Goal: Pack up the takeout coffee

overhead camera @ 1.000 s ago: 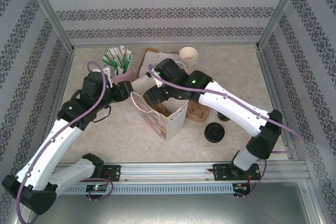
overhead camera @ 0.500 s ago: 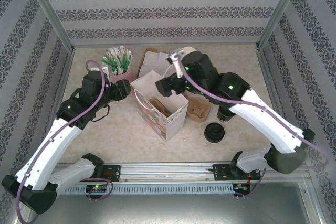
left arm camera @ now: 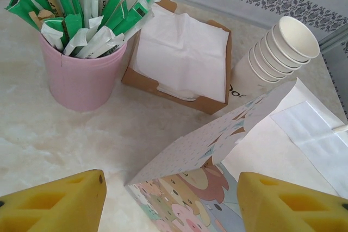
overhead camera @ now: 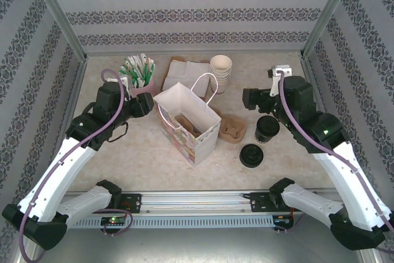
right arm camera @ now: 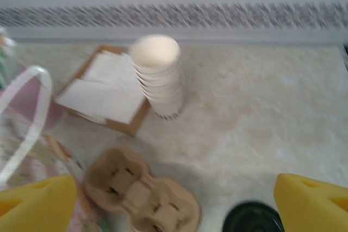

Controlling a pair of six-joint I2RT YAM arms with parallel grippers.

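**Coffee outside the bag, both pincers open**

From above you see the takeout coffee (overhead camera: 267, 129) standing right of the paper bag (overhead camera: 200, 141), near the right gripper (overhead camera: 247, 98). Your wrist views add the jaws: right spread wide, holding nothing; left gripper (left arm camera: 171, 188) partly open astride the bag's corner.

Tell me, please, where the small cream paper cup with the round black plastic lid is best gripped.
Probably the paper wall just under the lid of the cup, from its right with the open right tool: it stands upright, and the brown cardboard carrier sits at its left.
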